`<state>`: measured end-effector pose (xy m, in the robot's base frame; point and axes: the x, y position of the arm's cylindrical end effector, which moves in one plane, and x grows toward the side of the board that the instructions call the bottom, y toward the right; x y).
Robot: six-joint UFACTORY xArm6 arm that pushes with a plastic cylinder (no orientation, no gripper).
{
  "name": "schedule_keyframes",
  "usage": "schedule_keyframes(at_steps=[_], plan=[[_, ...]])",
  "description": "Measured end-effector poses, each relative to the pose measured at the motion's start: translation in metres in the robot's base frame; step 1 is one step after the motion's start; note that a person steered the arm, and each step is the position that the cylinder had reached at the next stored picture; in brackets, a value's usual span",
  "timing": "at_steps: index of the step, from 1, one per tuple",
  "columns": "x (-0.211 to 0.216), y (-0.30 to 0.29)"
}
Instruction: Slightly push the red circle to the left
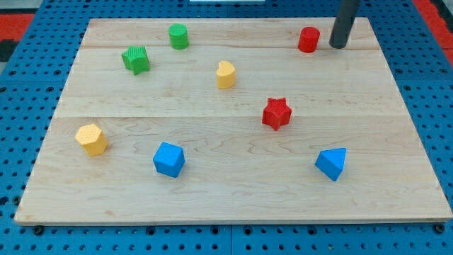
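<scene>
The red circle (pixel 308 40) is a short red cylinder standing near the top right of the wooden board (pixel 233 198). My tip (pixel 338 45) is the lower end of a dark rod that comes down from the view's top edge. It rests on the board just to the right of the red circle, with a small gap between them.
A red star (pixel 277 113) lies right of centre. A green circle (pixel 178 36) and a green star (pixel 135 59) sit at the top left. A yellow block (pixel 225 74) is near the middle, a yellow hexagon (pixel 92 139) at the left. Two blue blocks (pixel 169 159) (pixel 332 163) lie near the bottom.
</scene>
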<state>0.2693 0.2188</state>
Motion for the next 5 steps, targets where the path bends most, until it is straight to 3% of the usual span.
schedule_keyframes(at_steps=[1,3,4,5], plan=[[-0.005,0.012],[-0.044,-0.026],[-0.031,-0.008],[0.017,0.028]])
